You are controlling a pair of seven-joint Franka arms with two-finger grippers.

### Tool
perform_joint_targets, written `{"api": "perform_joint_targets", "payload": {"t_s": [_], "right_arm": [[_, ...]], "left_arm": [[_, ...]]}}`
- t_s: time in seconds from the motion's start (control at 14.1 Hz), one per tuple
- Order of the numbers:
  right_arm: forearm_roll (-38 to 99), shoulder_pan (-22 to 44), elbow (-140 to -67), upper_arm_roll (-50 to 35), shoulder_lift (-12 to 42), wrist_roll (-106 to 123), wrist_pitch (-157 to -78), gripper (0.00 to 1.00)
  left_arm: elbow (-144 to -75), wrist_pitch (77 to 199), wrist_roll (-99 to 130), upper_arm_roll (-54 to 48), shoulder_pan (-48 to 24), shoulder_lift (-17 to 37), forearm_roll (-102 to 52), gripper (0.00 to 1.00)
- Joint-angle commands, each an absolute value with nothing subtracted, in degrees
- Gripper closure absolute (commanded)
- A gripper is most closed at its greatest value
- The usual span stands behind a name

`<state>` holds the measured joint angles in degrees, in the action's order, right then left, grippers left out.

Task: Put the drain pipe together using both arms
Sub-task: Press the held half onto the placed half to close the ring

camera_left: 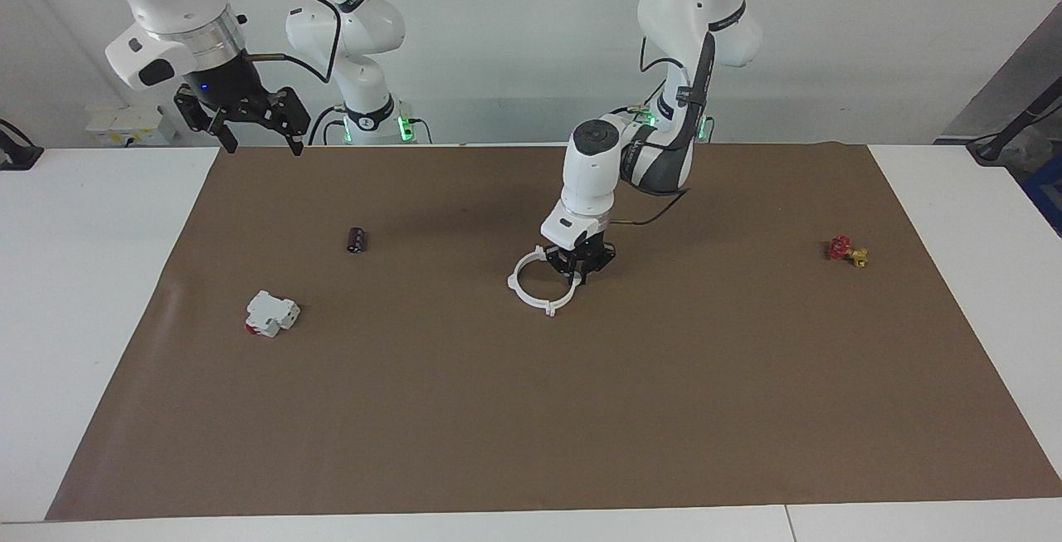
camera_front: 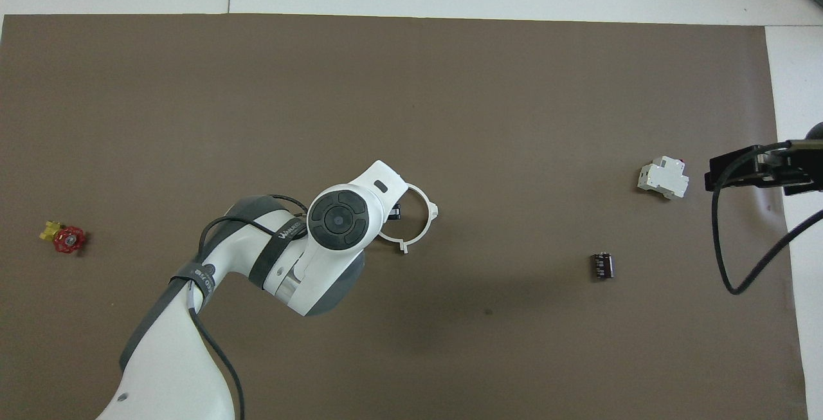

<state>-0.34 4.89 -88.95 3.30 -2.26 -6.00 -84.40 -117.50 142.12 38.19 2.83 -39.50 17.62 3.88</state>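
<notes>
Now left hand (camera_left: 581,266) grips drain pipe (camera_left: 531,293) (mid-mat).

A dark band (camera_front: 278,244) around the left arm (camera_front: 257,259) carried small white lettering in the overhead view, but it could not be read with certainty. No other text, label or number was legible anywhere.
</notes>
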Motion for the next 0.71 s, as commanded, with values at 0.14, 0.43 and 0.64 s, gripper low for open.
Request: {"api": "perform_joint_targets", "payload": {"t_s": [0.14,0.43,0.64], "right_arm": [[0.70,4.31,-89.56,3.08,-2.99,-4.31,-84.29,0.00],[0.70,4.31,-89.56,3.08,-2.99,-4.31,-84.29,0.00],[0.70,4.31,-89.56,3.08,-2.99,-4.31,-84.29,0.00]], "left_arm": [[-120.41,143.79,40.78,3.43,-40.96,16.96,4.92,1.00],[-120.41,143.79,40.69,3.43,-40.87,16.96,4.92,1.00],[-120.32,143.79,40.08,3.43,-40.69,16.96,4.92,0.12]]}}
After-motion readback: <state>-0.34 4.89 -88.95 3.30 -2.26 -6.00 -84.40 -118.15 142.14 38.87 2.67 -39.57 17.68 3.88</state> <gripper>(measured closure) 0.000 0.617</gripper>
